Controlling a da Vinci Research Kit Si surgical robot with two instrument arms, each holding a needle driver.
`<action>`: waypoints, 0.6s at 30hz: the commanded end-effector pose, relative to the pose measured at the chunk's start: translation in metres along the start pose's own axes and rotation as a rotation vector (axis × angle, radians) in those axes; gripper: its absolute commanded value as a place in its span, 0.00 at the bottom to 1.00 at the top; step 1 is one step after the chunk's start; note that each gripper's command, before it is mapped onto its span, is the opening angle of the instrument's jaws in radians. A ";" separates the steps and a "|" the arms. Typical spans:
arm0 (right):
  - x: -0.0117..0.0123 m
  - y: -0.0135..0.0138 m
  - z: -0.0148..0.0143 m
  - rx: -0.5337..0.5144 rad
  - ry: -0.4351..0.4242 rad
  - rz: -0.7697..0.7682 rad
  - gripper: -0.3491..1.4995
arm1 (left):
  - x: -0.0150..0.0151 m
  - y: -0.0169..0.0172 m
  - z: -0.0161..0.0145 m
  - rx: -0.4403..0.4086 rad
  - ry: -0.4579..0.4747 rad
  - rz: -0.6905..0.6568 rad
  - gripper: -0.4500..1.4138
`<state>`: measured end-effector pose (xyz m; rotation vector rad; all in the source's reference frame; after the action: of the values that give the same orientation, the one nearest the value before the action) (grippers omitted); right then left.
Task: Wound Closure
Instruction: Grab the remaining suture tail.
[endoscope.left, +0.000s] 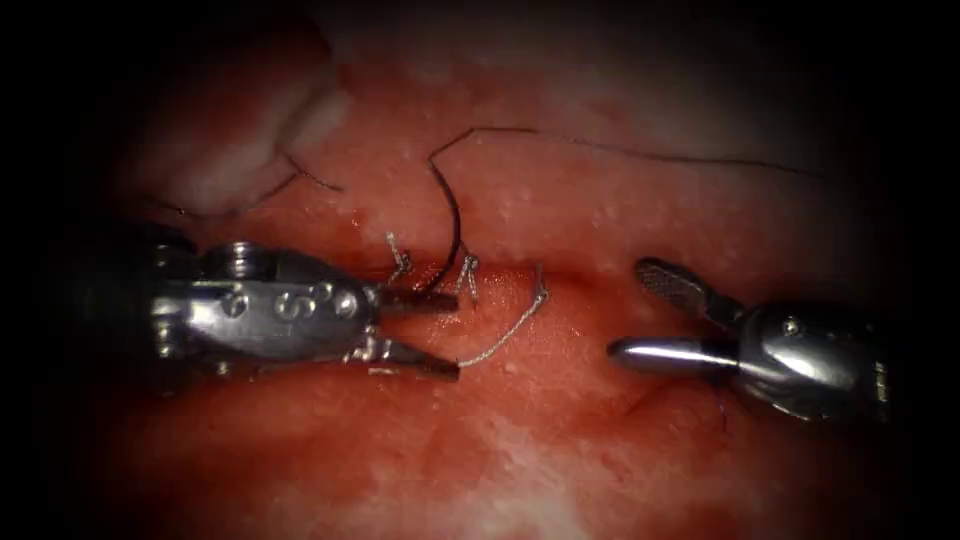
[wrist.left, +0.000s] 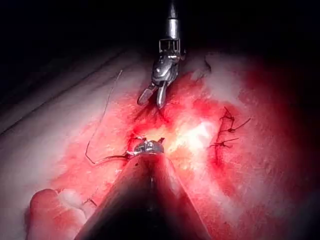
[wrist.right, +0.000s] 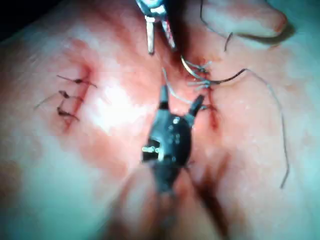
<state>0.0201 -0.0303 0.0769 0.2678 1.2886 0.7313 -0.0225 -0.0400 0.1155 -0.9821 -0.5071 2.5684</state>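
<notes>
Needle: we see one dark curved needle (endoscope.left: 455, 225) arching up from the cut (endoscope.left: 575, 285). Its lower part runs on behind the upper jaw of the left tool (endoscope.left: 455, 335), which hides its end. We cannot tell whether that end is in the tissue (endoscope.left: 560, 440) or only touching it.

Needle and right tool: the needle is well apart from the right tool (endoscope.left: 626, 309), which sits at the cut's right end.

Left tool: its jaws are spread wide at the cut's left end and grip nothing. The upper jaw lies just below the cut, over the needle's lower part. The lower jaw tip meets the free end of a pale thread strand (endoscope.left: 500, 335), with nothing clamped.

Right tool: its jaws gape wide and are empty, one above the cut's line and one below it, with both tips clear of the needle and the threads.

Dark threads: we count two dark threads, one at the upper left. The other runs from the needle's upper end across the tissue above the cut.

Pale stitches: we count three along the cut, two with short cut ends (endoscope.left: 398, 255) and the rightmost with a long strand that runs left to the left tool's lower jaw.

Dark stitches: we count three dark stitches (wrist.right: 67, 95) on a second cut well apart from the first.

Tools: two, facing each other along the cut.
</notes>
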 end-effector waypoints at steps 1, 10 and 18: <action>-0.0006 -0.0005 0.0007 0.002 0.000 0.001 0.91 | -0.0002 0.0000 0.0010 0.001 -0.008 0.005 0.51; -0.0006 -0.0008 0.0011 0.002 0.000 0.001 0.91 | -0.0022 0.0001 0.0032 0.024 -0.103 0.016 0.46; -0.0006 -0.0009 0.0011 0.002 0.000 0.001 0.91 | -0.0050 0.0003 0.0046 0.018 -0.191 0.018 0.37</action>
<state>0.0208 -0.0305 0.0767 0.2678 1.2891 0.7312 -0.0214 -0.0434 0.1211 -0.7312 -0.5296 2.6990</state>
